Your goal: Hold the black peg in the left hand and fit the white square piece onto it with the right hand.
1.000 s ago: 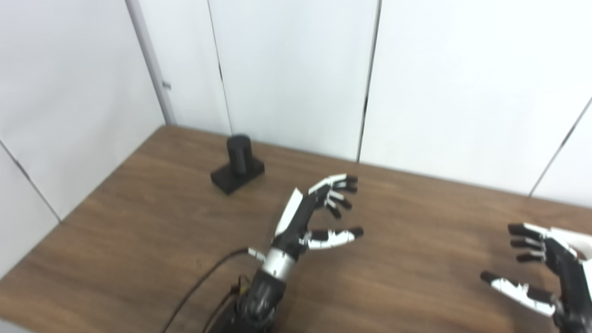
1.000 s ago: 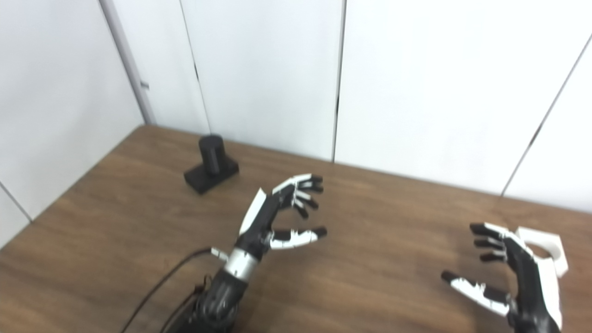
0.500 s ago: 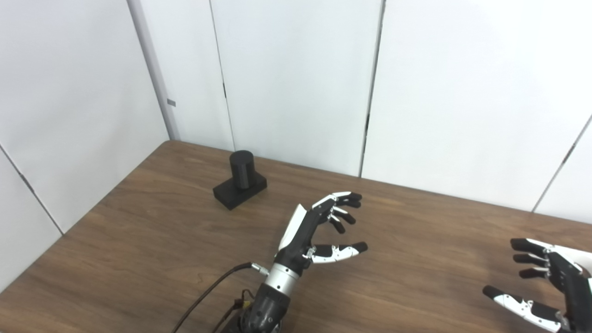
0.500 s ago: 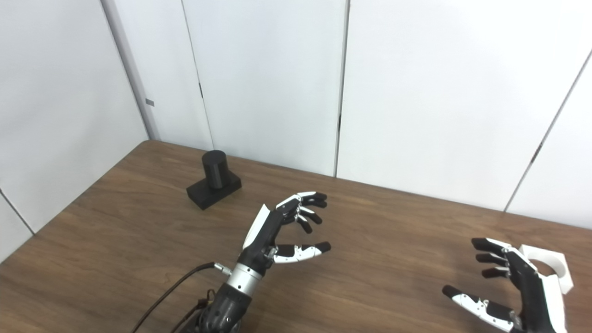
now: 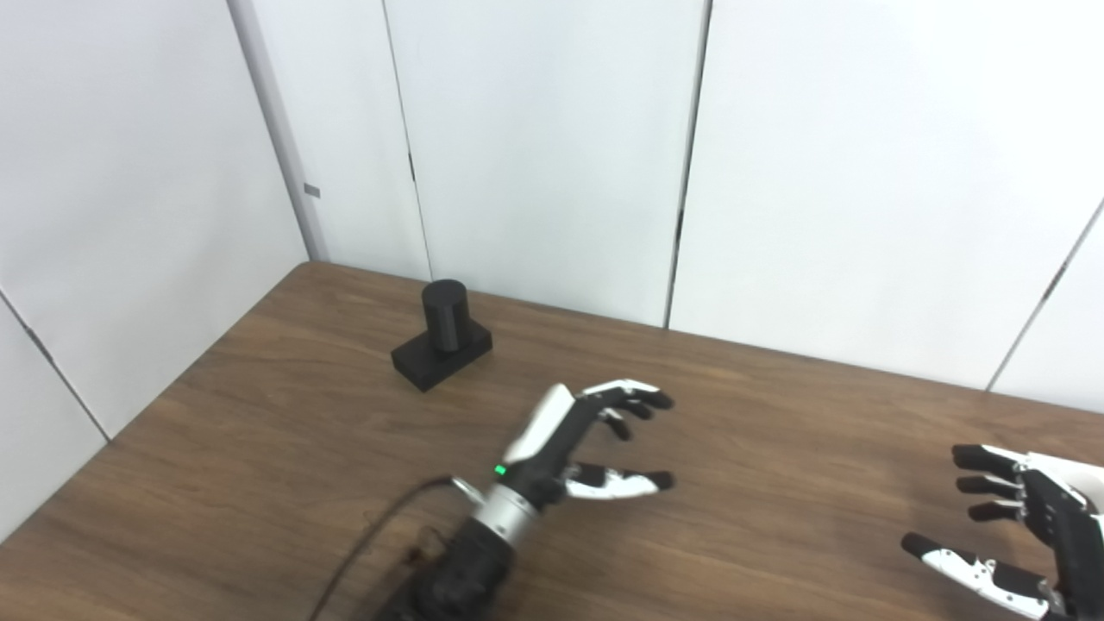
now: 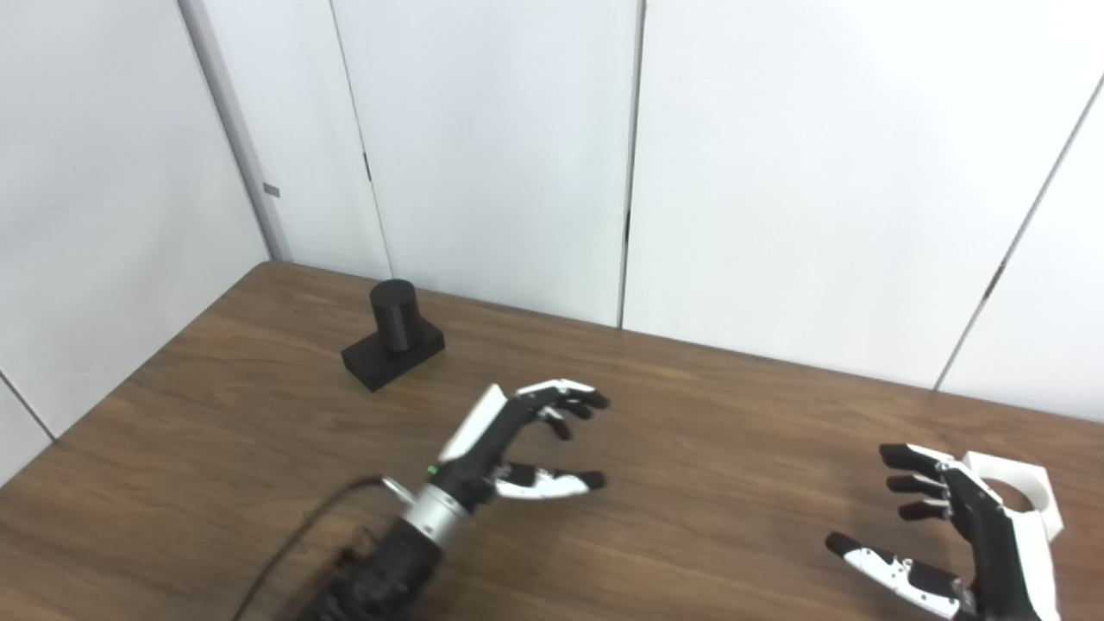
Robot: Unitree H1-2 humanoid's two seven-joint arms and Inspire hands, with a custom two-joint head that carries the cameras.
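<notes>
1. Over the middle of the bench (image 5: 259, 448), the left hand (image 5: 576, 440) sits lower and flatter than half a second ago: the wrist has dropped and the palm has tipped toward the wood. The forearm shows motion blur, so the arm is moving.
2. State of the left fingers (image 5: 634, 401): spread and curled, thumb apart from them, grasping nothing.
3. The black peg (image 5: 443, 339) stands upright on its black base, well beyond the left fingertips and off to their outer side, toward the back corner. Untouched. It holds its place on the bench compared with the earlier frames; the small shift in the picture reads as head motion.
4. Judgement: the left hand has lowered but not closed the gap to the peg. The pick-up of the peg is not yet begun, so the task is at its very start.
5. The right hand (image 6: 957, 539) hovers low at the near right edge, palm facing inward, fingers (image 6: 906, 483) apart and empty; pose about as before.
6. The white square piece (image 6: 1018, 500) lies flat on the bench just behind the right fingers, round hole facing up. Contact with the hand: cannot tell; it is not held.
</notes>
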